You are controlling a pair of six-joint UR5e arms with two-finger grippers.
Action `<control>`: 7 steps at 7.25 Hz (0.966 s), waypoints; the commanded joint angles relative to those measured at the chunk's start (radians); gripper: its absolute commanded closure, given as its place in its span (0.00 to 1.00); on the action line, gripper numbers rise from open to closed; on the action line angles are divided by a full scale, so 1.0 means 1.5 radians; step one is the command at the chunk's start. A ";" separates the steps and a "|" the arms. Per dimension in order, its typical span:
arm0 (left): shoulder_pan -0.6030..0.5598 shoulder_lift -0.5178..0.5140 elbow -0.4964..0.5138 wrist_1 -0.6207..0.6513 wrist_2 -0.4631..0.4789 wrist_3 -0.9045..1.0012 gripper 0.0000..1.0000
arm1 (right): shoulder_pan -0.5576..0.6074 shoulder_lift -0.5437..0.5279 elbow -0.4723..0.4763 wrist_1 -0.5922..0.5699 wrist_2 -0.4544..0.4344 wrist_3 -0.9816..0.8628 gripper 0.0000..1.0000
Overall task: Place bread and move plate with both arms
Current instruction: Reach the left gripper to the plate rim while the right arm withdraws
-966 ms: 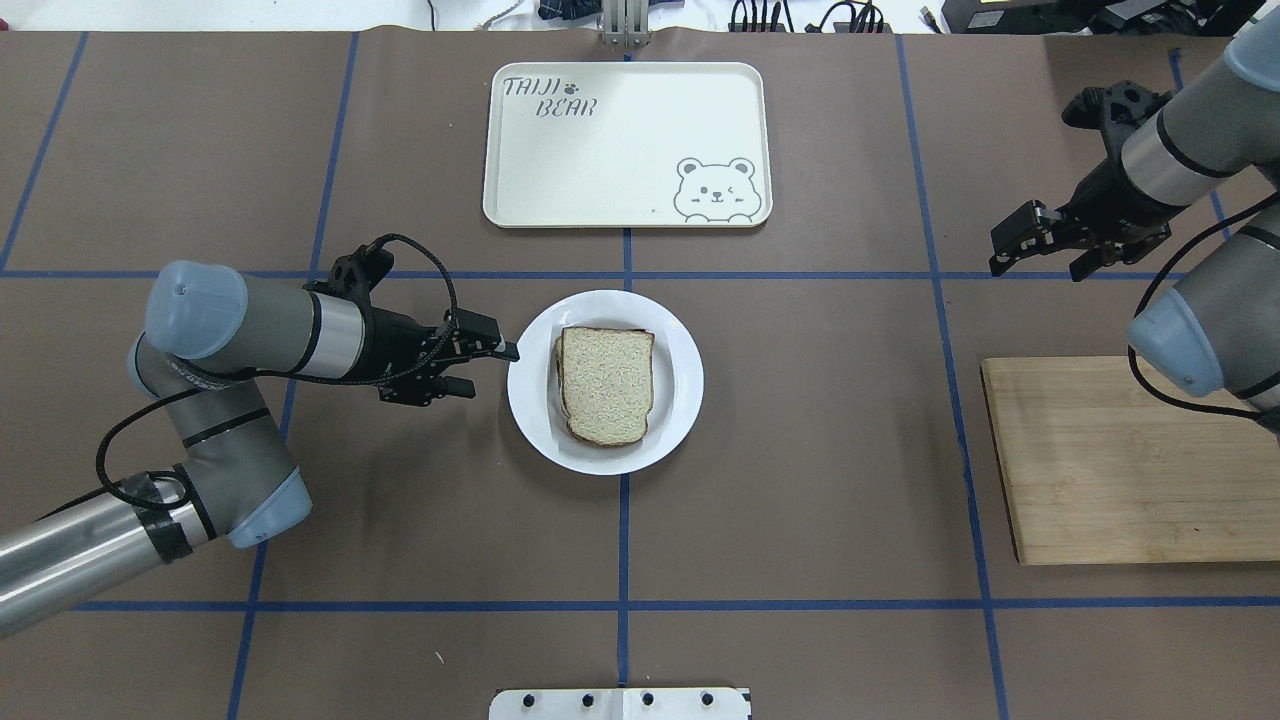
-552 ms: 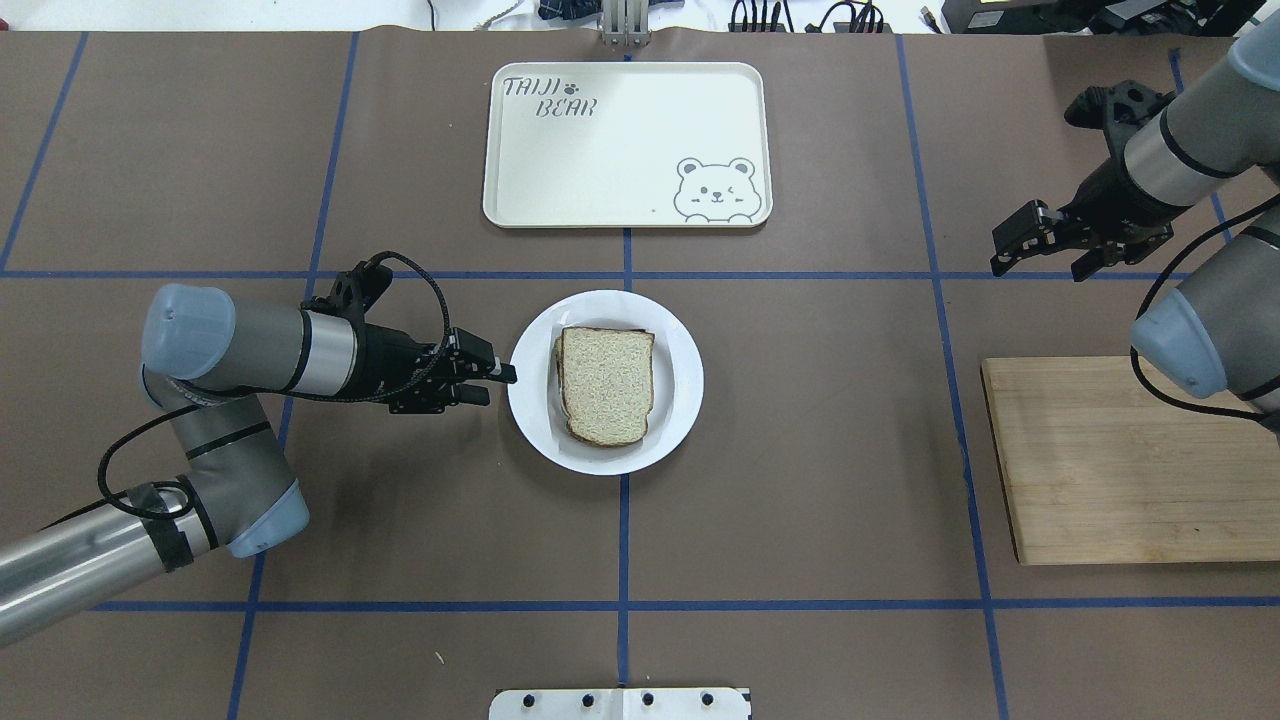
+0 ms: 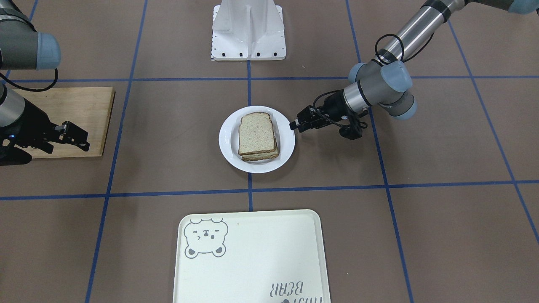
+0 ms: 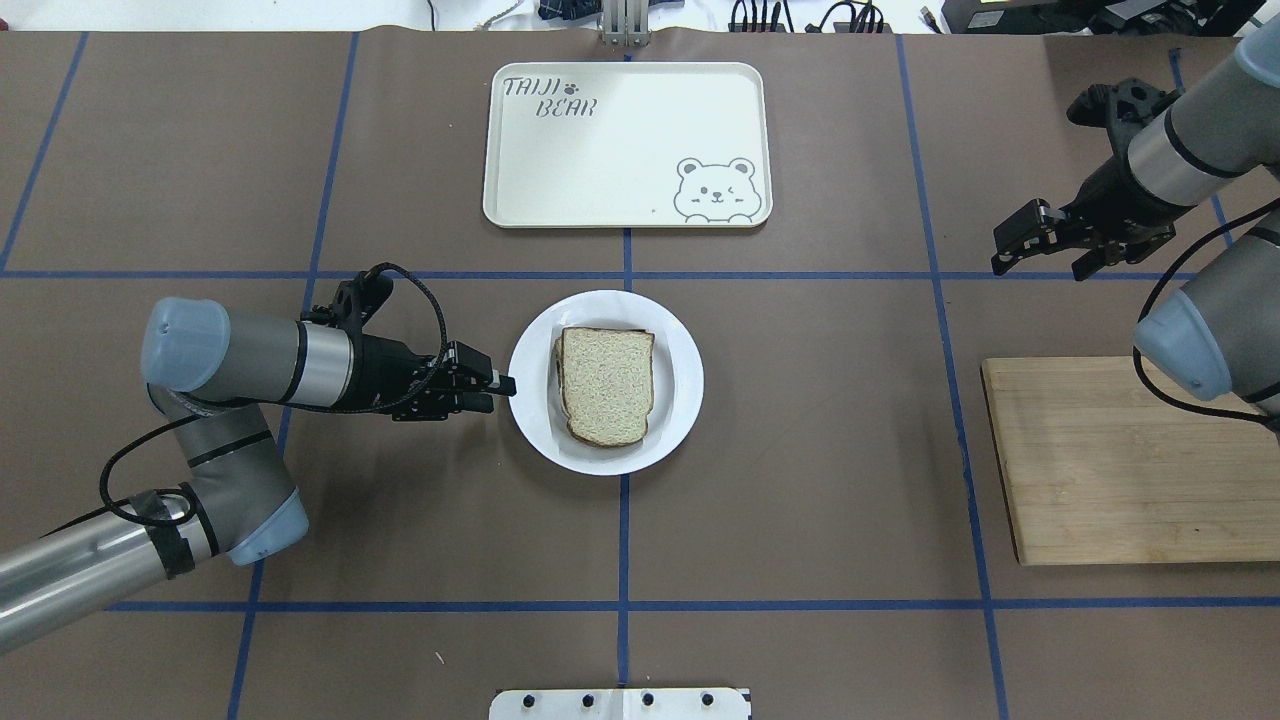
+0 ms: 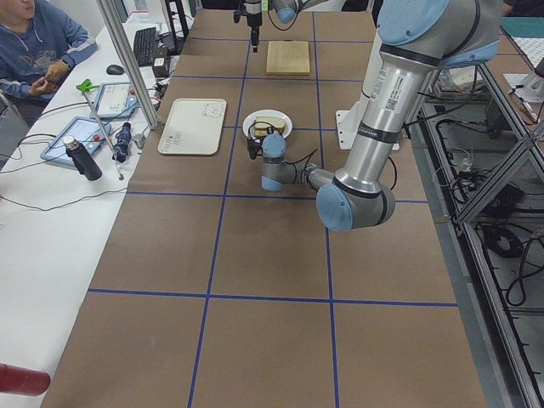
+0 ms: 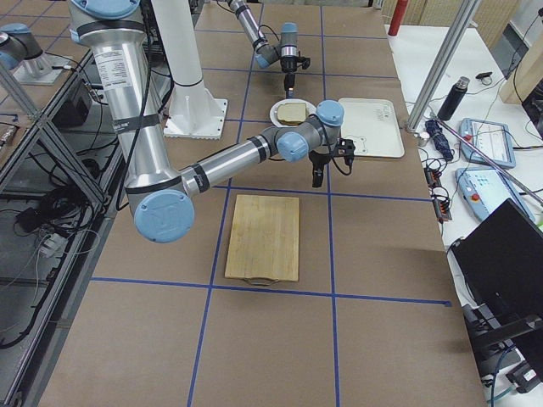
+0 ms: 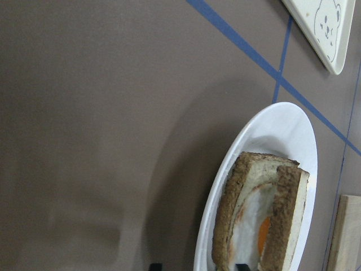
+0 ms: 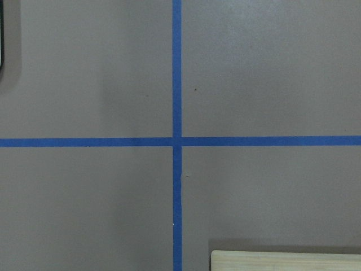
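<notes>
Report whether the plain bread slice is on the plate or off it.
On. The bread lies flat atop the egg-topped slice, both inside the white plate's rim.

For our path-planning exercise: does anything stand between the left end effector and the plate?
Nothing visible does. The left end effector is right at the rim of the plate, open, with no object in between; the bread lies farther in.

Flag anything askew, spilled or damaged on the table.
Nothing spilled or damaged. Only oddity: the bread sits slightly offset on the lower slice, whose crust peeks out from under it on the plate.
</notes>
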State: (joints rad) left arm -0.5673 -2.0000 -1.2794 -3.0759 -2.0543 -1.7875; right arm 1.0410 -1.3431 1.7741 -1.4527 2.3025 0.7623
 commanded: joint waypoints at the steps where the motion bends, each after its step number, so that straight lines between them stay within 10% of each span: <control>1: 0.021 -0.002 0.002 -0.006 0.032 0.002 0.51 | -0.002 0.000 -0.001 0.000 -0.001 0.001 0.00; 7: 0.046 -0.027 0.018 -0.021 0.080 0.001 0.58 | -0.003 0.001 -0.002 0.000 -0.002 0.001 0.00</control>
State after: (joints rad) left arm -0.5060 -2.0350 -1.2534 -3.1076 -1.9497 -1.7854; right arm 1.0371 -1.3423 1.7723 -1.4527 2.2996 0.7640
